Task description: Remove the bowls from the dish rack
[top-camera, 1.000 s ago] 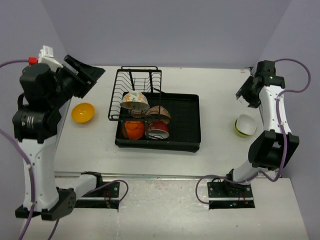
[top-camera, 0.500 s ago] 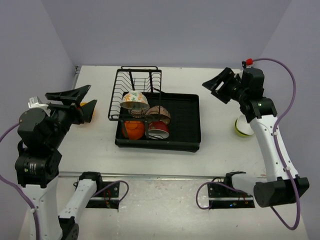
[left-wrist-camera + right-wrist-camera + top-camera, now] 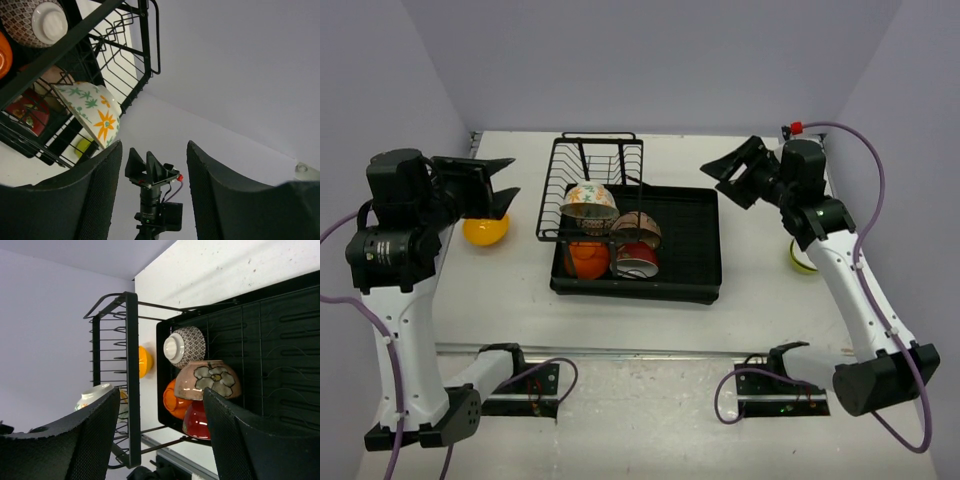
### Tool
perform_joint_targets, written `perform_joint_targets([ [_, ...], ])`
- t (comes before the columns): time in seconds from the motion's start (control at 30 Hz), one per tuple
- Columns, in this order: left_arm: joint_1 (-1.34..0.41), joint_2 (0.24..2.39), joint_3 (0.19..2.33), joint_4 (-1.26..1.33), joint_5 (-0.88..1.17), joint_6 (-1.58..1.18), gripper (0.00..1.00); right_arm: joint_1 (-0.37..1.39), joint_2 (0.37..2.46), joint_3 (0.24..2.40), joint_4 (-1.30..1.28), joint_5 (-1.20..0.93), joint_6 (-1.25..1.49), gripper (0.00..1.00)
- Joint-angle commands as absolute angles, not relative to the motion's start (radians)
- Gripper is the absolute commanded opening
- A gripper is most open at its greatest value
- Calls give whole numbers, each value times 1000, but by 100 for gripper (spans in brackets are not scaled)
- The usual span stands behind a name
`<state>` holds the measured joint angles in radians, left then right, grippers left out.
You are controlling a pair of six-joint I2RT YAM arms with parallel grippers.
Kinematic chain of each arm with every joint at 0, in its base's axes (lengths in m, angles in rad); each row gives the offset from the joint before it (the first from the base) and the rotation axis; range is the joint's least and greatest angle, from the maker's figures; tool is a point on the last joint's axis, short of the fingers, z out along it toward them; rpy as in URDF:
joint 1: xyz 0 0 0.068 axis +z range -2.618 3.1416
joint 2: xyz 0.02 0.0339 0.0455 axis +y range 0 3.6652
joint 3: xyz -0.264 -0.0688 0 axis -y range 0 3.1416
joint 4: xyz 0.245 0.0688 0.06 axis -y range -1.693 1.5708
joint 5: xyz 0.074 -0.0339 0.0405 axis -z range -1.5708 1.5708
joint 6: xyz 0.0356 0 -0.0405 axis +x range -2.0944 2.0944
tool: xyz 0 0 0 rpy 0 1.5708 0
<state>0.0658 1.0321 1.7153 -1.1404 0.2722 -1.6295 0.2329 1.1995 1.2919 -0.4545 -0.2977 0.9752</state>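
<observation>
From above, I am holding my left gripper in the air just left of the rack, with its fingers spread and nothing between them. My right gripper is hanging near the far right corner of the tray, also spread and empty. The floral bowl is leaning in the wire slots. The orange bowl and red bowl are lying side by side in the tray's left part. The yellow bowl is sitting on the table left of the rack. The green bowl is sitting at the right, partly hidden behind my right arm.

Through my left wrist camera, my 2 fingers are standing wide apart. Beyond them, the floral bowl is tilting against the wires.

Through my right wrist camera, my fingers are again standing wide apart. Between them, 4 bowls are clustering in the tray: a patterned bowl, a pink bowl, and the orange and red ones, each touching its neighbour. The yellow bowl is showing beyond the rack.
</observation>
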Motion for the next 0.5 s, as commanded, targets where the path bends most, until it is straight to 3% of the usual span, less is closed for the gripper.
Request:
perform_joint_targets([
  [0.0, 74, 1026, 1727, -1206, 258, -1502, 55, 245, 1193, 1252, -362, -313, 1051, 68],
  [0.1, 55, 973, 1567, -1071, 285, -1486, 54, 255, 1216, 1256, -367, -319, 1039, 68],
  [0.37, -63, 1029, 1373, -738, 305, -1344, 54, 259, 1223, 1249, -371, -313, 988, 68],
  [0.47, -182, 1037, 1407, -646, 168, -1357, 54, 259, 1209, 1232, -388, -301, 963, 69],
])
